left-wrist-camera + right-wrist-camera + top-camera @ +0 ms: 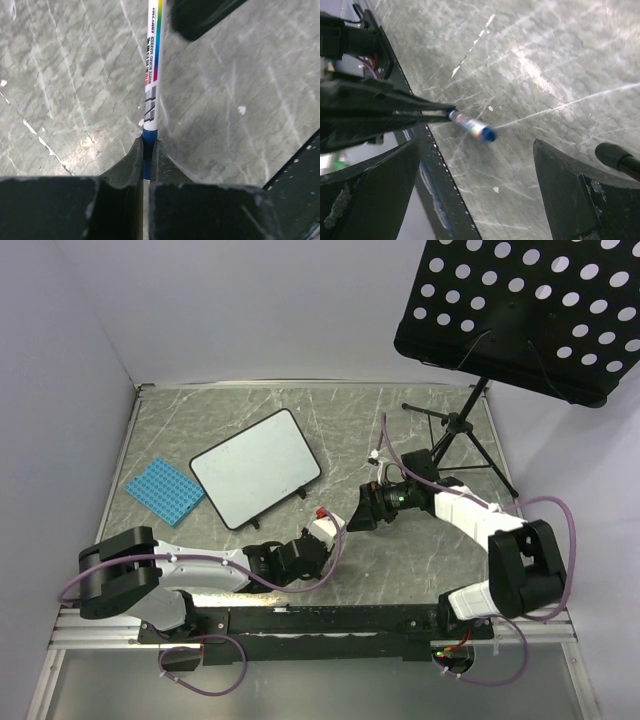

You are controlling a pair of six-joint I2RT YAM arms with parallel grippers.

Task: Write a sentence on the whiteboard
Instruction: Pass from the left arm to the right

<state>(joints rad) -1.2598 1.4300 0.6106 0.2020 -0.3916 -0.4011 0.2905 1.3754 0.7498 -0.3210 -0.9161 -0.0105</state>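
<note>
The whiteboard [255,467] lies flat at the middle left of the table, white with a thin black frame. I see no writing on it. My left gripper [333,538] is to the right of and nearer than the board. It is shut on a whiteboard marker [152,75], gripping the blue end between the fingertips [136,152]. The marker is white with a rainbow stripe. In the right wrist view the marker [470,125] points its blue tip toward the camera. My right gripper [355,515] is open wide and empty, facing the marker's free end a short way off.
A blue studded plate [165,490] lies left of the whiteboard. A black perforated music stand tray [530,310] hangs over the back right, its tripod legs [455,435] on the table behind my right arm. One tripod foot [620,157] shows in the right wrist view.
</note>
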